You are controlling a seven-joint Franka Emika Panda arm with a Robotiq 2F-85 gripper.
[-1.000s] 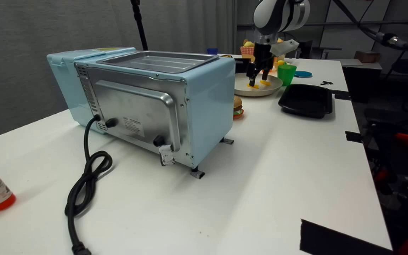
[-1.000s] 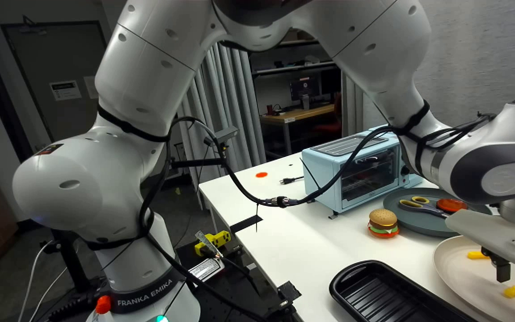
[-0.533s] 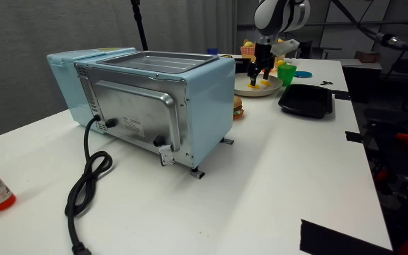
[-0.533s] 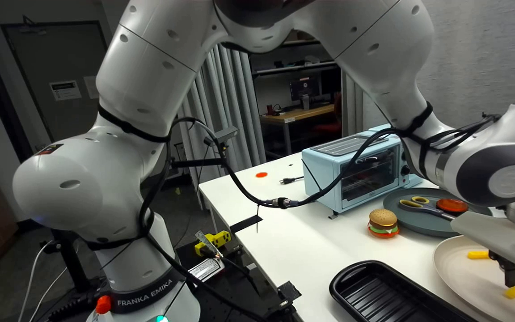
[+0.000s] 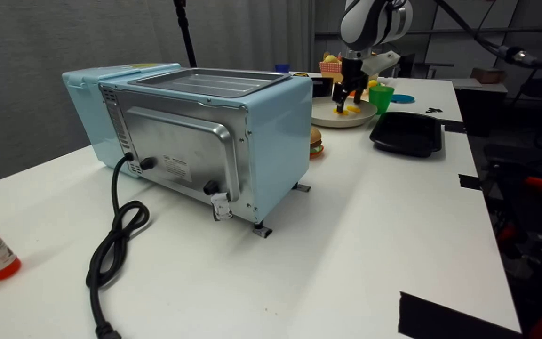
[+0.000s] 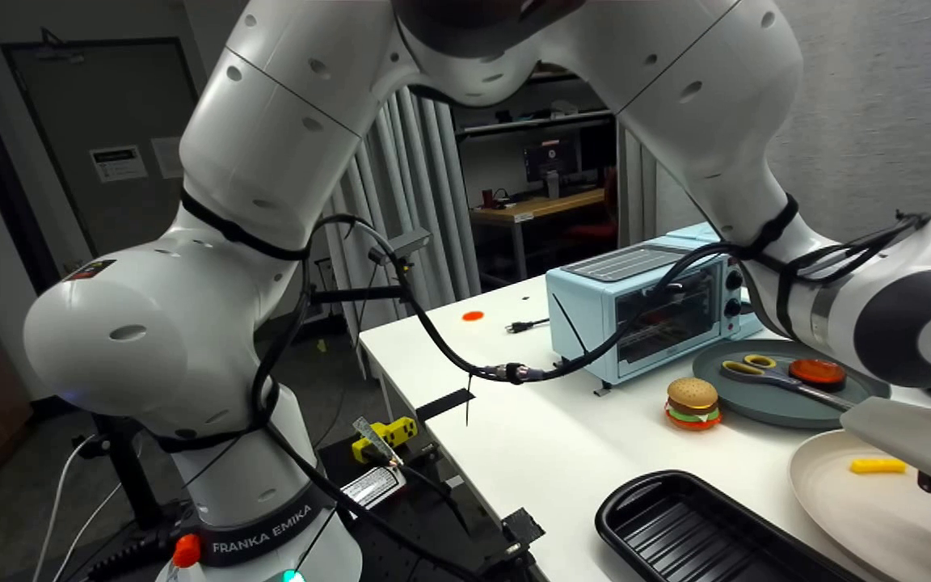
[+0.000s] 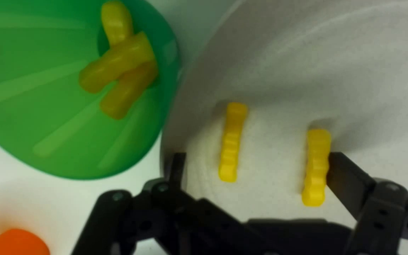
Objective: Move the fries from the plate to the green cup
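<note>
Gripper [image 7: 257, 159] low over the plate [image 7: 384, 88], jaws spread wide, nothing held. Two yellow fries [image 7: 233, 141] lie on the plate between the fingers [image 7: 349, 182] in the wrist view, roughly parallel and apart from each other. Right-hand finger in that view is just beside the fry farther from the green cup [image 7: 48, 124]; contact cannot be confirmed. Cup stands at the plate's edge, three more fries [image 7: 119, 59] inside. Black tray [image 6: 708, 533] sits near the plate in both exterior views.
</note>
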